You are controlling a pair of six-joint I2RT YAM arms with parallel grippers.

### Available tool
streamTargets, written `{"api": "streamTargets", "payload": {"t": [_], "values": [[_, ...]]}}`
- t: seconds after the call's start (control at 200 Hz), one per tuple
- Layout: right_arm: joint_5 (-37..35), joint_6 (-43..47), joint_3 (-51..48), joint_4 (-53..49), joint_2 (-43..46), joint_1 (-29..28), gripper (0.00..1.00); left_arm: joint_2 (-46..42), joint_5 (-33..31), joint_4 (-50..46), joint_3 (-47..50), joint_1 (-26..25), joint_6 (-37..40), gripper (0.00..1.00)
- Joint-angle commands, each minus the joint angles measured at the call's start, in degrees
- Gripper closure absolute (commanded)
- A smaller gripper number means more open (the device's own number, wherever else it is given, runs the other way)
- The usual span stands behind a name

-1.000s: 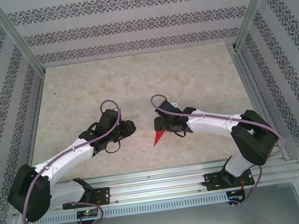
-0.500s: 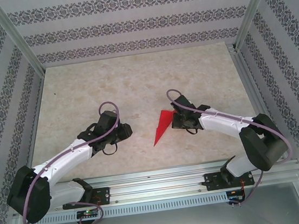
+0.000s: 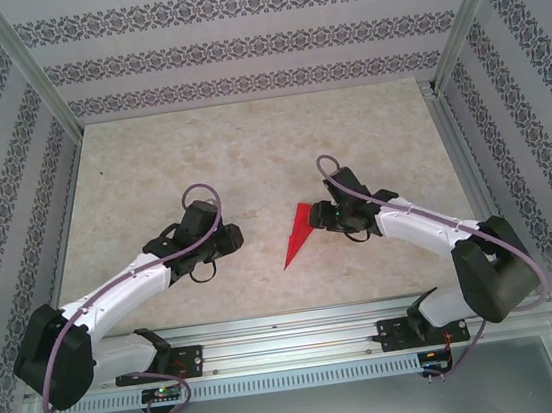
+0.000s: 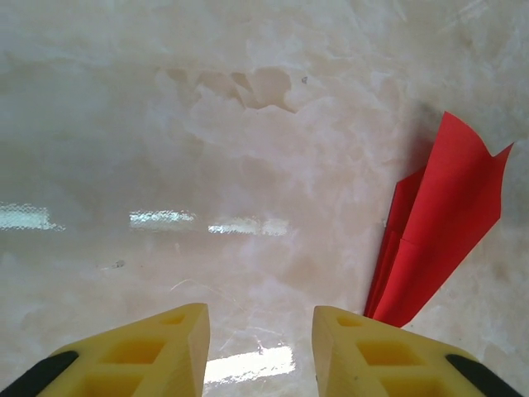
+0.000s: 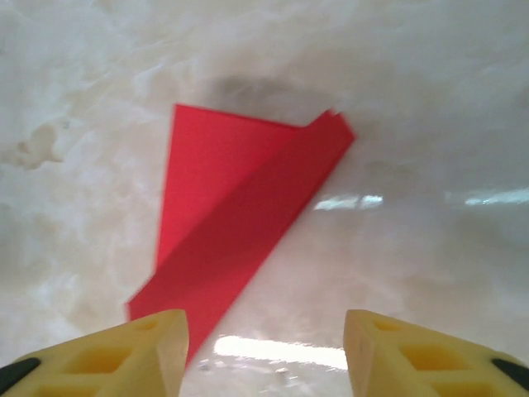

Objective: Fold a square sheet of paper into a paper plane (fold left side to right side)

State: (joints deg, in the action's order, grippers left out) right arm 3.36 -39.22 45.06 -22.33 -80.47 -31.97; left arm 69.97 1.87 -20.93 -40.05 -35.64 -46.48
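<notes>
Backs the right gripper [image 3: 318,217] away to the right, clear of the paper plane [image 3: 298,234]. Uncovers most of the red dart instead of just its near tip. Shows the right jaws parted and empty, the plane just ahead of them. Swings the right arm [image 3: 490,266] further toward the right side. Draws the left gripper [image 3: 238,237] slightly back toward its base

One paper plane [image 3: 298,234] is lying mid-frame on one surface [image 3: 249,149]; two arms are hovering, left arm [image 3: 115,287] at lower left, right arm [image 3: 425,231] at lower right.
</notes>
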Motion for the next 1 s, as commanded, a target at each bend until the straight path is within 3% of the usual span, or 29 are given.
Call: {"api": "streamTargets", "payload": {"t": [0.0, 0.2, 0.355, 0.449, 0.559, 0.789, 0.994], "values": [[-7.0, -7.9, 1.1, 1.7, -0.9, -4.9, 0.41, 1.0, -2.4, -1.1, -1.8, 0.7, 1.5, 0.55], [-9.9, -10.0, 3.0, 1.7, -7.1, -8.5, 0.38, 1.7, -4.1, -1.2, -2.3, 0.7, 2.2, 0.32], [-11.0, -9.5, 3.4, -0.5, -7.7, -8.6, 0.51, 1.9, -4.6, -1.7, -2.5, 0.6, 2.6, 0.24], [-9.8, -8.8, 2.5, -0.2, -6.2, -7.7, 0.69, 1.9, -4.7, -1.8, -2.5, 0.7, 2.7, 0.23], [-6.4, -6.3, 1.4, 1.6, -3.9, -5.8, 1.0, 1.8, -5.0, -2.5, -2.8, 0.6, 3.0, 0.22], [5.6, 6.4, 7.4, 0.3, -0.2, -2.7, 1.0, -0.2, -9.2, -5.4, -4.4, 0.8, 4.6, 0.21], [15.5, 13.4, 10.2, -1.2, -2.0, 0.4, 1.0, -2.3, -12.1, -7.1, -5.1, 0.8, 5.6, 0.12]]}}
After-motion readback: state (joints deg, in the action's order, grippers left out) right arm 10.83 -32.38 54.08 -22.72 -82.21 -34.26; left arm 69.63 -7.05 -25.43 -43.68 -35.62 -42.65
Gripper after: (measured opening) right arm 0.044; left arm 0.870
